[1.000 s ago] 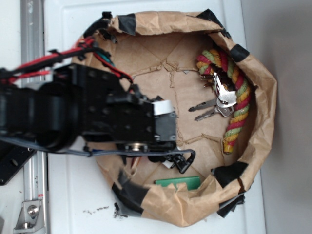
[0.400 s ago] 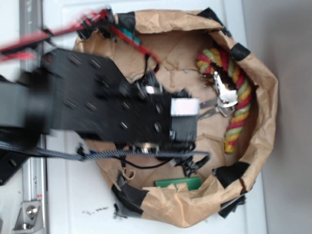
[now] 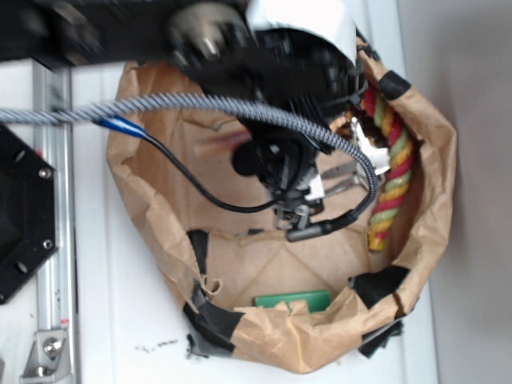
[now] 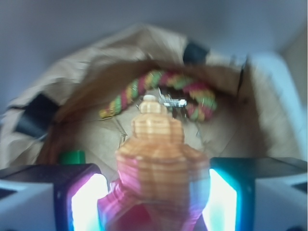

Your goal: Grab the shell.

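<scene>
Pointing away from the wrist camera toward the far wall of the paper bag, the shell is held between the two pads of the end effector, its long axis running along the fingers and its ridged spiral tip leading. Inside the bag a red, yellow and green rope is seen along the right edge, silver keys beside it, and a green block at the near edge.
</scene>
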Controlling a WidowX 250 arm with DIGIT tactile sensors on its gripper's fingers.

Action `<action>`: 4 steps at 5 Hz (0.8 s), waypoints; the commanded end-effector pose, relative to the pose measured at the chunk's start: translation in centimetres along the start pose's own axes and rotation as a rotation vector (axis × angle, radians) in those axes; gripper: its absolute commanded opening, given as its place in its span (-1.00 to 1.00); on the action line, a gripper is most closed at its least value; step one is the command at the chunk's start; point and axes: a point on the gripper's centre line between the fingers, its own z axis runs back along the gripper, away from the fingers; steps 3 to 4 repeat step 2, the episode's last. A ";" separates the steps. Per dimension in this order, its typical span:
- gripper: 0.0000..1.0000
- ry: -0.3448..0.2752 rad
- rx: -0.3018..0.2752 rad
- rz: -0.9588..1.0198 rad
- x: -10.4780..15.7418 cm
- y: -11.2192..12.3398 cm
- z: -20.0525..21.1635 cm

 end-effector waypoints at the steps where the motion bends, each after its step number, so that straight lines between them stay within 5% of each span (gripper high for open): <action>1: -1.00 -0.028 0.047 -0.076 -0.1 -1.2 0.6; 4: -1.00 -0.035 0.059 -0.060 -0.5 -1.7 0.4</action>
